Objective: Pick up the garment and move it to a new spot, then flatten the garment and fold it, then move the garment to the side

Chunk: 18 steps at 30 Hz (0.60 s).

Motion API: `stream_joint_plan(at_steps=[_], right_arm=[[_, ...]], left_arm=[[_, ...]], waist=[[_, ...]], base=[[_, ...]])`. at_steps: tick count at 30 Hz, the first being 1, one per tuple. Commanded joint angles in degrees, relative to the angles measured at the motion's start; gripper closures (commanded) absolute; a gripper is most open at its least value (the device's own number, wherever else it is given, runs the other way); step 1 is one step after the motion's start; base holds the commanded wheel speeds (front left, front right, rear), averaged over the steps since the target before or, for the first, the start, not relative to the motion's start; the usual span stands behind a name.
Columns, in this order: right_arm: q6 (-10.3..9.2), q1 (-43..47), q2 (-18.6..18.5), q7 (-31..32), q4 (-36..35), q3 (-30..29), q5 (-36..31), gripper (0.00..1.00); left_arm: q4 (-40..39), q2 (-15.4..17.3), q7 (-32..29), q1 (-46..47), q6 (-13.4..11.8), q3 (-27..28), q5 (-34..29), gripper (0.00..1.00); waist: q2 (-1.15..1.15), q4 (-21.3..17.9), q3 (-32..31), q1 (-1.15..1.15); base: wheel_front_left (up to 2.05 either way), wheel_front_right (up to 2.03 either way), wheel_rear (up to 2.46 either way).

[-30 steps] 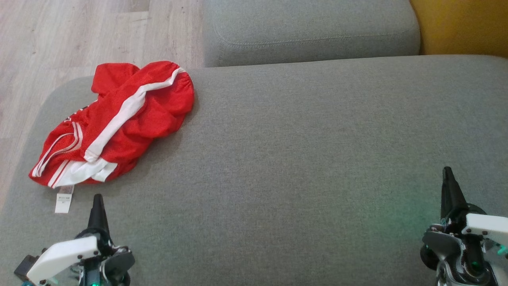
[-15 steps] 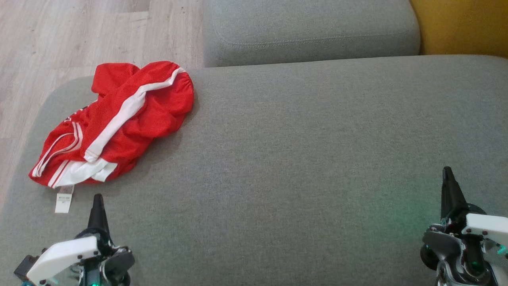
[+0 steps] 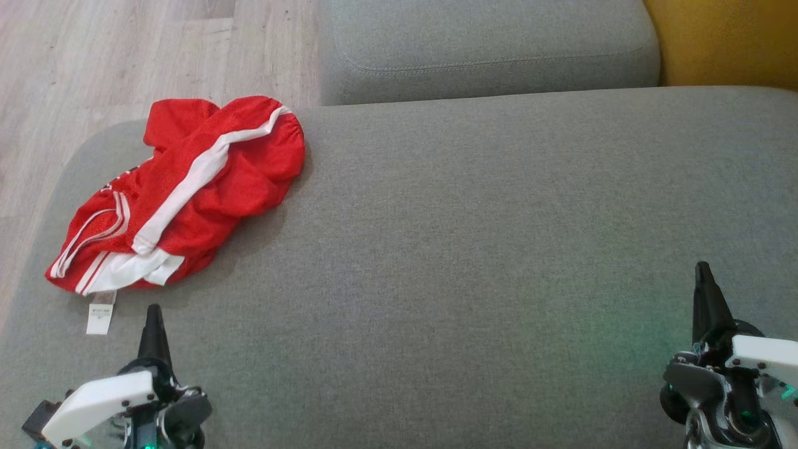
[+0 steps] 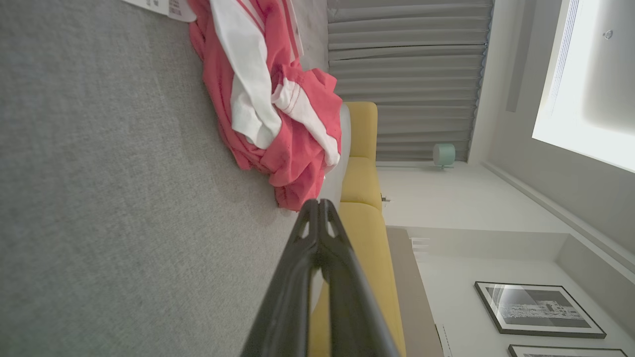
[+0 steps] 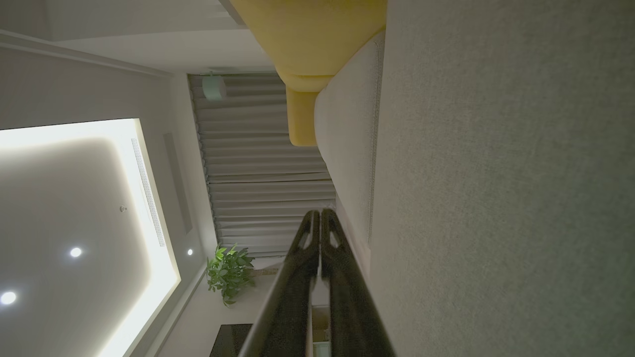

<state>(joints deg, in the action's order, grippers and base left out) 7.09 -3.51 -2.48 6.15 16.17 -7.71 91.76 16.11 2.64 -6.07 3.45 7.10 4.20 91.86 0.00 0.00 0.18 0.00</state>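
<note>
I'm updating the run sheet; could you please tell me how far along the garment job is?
Done: nothing; the garment lies crumpled on the sofa cushion, far left. In hand: nothing; left gripper and right gripper are shut, apart from it. Left: pickup, flattening, folding, moving aside.

The shorts (image 3: pixel 187 193) are bright red mesh with a broad white side stripe, thin white triple lines near the hem, and a white care label (image 3: pixel 101 317) (printed in small dark text, unreadable). The sofa seat (image 3: pixel 474 249) and back cushion (image 3: pixel 486 50) are heathered grey; beside them is mustard-yellow upholstery (image 3: pixel 723 43). The floor (image 3: pixel 124 56) is pale wood-grain plank. The left gripper (image 3: pixel 153 312) and right gripper (image 3: pixel 703 269) have black fingers, white shells and green lights.
</note>
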Motion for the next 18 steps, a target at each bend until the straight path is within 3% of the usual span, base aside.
stream_joint_plan(at_steps=[1,18], right_arm=[[0.4,-2.67,-0.4,0.32,-2.14,1.21,0.43,1.0],[0.4,-2.67,-0.4,0.32,-2.14,1.21,0.43,1.0]], left_arm=[[-2.09,0.23,-0.4,2.74,0.39,2.29,0.33,1.0],[-2.09,0.23,-0.4,2.74,0.39,2.29,0.33,1.0]], waist=[[0.0,0.0,0.0,0.0],[0.0,0.0,0.0,0.0]], base=[[0.0,0.0,0.0],[0.0,0.0,0.0]])
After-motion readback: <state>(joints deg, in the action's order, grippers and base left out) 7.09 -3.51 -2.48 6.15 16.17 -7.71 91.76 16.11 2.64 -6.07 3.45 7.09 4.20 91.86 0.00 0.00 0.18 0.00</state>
